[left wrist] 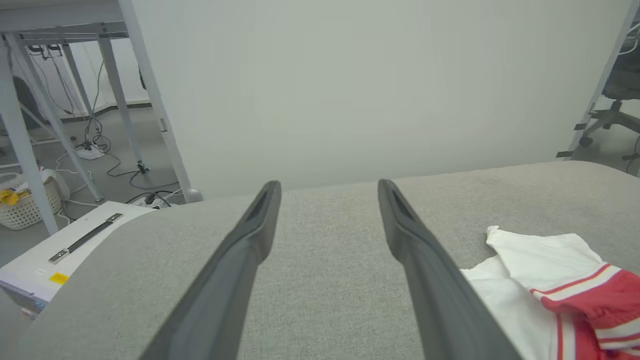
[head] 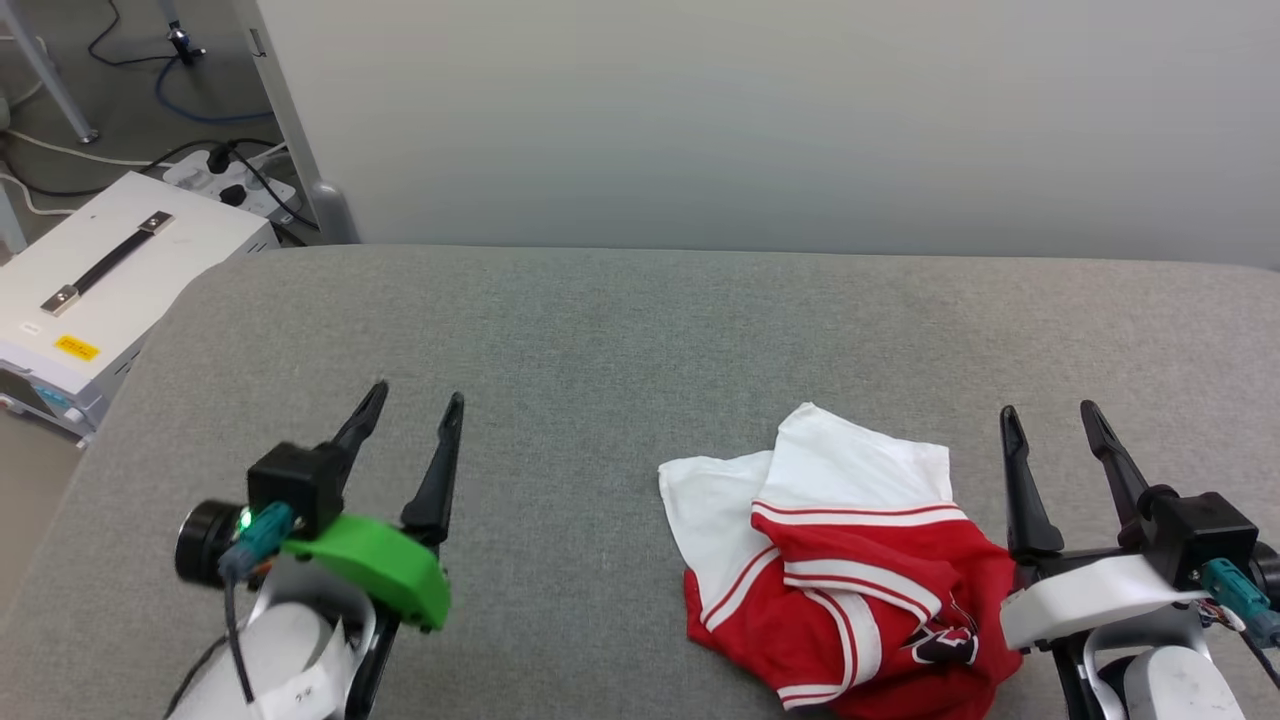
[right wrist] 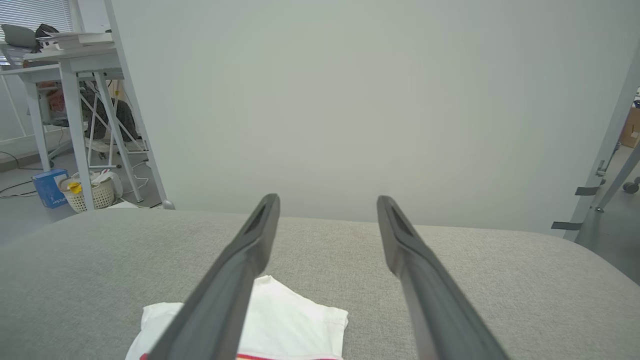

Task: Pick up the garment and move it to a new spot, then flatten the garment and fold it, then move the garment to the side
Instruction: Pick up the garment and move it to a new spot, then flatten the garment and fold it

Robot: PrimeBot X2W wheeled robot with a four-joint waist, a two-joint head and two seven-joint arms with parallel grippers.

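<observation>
Grey padded work surface [head: 640, 330], backed along its far edge by a pale partition [head: 760, 110]. The garment [head: 850, 590] lay crumpled in a heap on the near right part of the surface, white sleeves toward the partition, red body with white-striped trim and a patch of black lettering toward the robot.

The head view took in most of the heap. The left wrist view caught the two white sleeves and a red striped edge at its lower right corner. The right wrist view caught a white sleeve and a thin red line at its bottom edge.

The left gripper [head: 417, 392] hovered over bare surface, well apart from the garment, its fingers spread and holding nothing. The right gripper [head: 1048, 408] stood just beside the heap's right edge, fingers likewise spread and empty; whether its base touched the red cloth could not be told.

In each wrist view one of that gripper's own dark fingers crossed in front of part of a white sleeve.

Left of the surface, on the floor, stood a white case [head: 120, 280] with a black handle, and beyond it a power strip [head: 225, 170] with cables. Farther off were desk legs [left wrist: 112, 90], a woven basket [right wrist: 92, 195] and a blue box [right wrist: 48, 187].
</observation>
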